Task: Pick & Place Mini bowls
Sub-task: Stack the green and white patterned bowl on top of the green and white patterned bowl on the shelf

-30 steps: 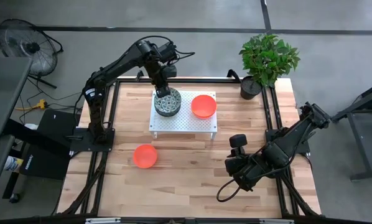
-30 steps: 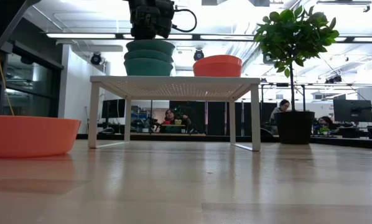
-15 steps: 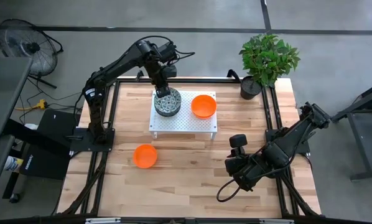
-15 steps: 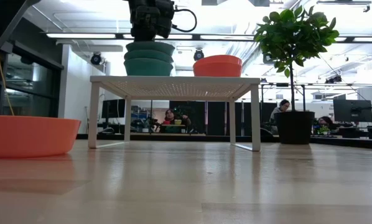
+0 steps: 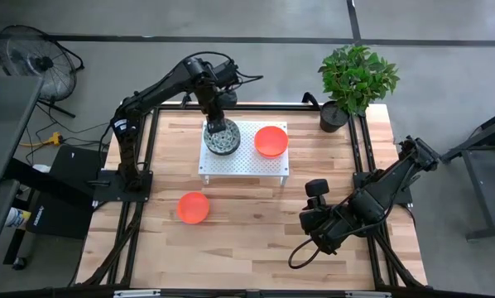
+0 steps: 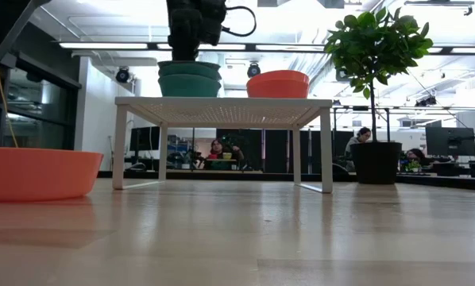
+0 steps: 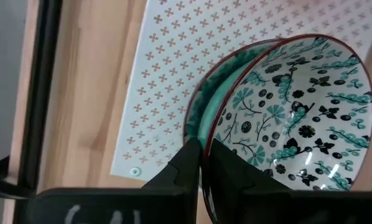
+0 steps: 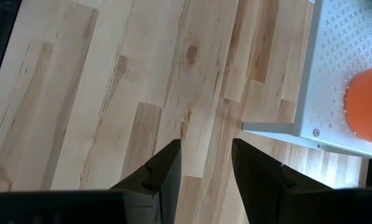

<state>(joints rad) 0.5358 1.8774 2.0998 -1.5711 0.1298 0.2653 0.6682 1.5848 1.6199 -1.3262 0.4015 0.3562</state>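
Speckled green-and-white porcelain fills my left wrist view: the patterned mini bowls [image 7: 285, 118] sit nested in a stack on the white perforated shelf [image 5: 243, 161], upper centre of the high view. My left end effector [image 7: 204, 158] stands over the stack's far rim, its fingers almost shut with the top bowl's edge between them; whether they pinch the rim or just bracket it, I cannot say from this angle. Gripping by the rim makes sense, since it is the only part of a nested bowl a narrow finger pair can reach.

An orange-red bowl [image 5: 271, 141] sits alone on the shelf's right half, and another orange-red bowl [image 5: 193, 208] lies on the bench [image 5: 256, 240] at lower left of centre, apparently yet to be sorted. My right end effector [image 8: 204, 158] waits low over bare wood at lower right, fingers apart and holding nothing.
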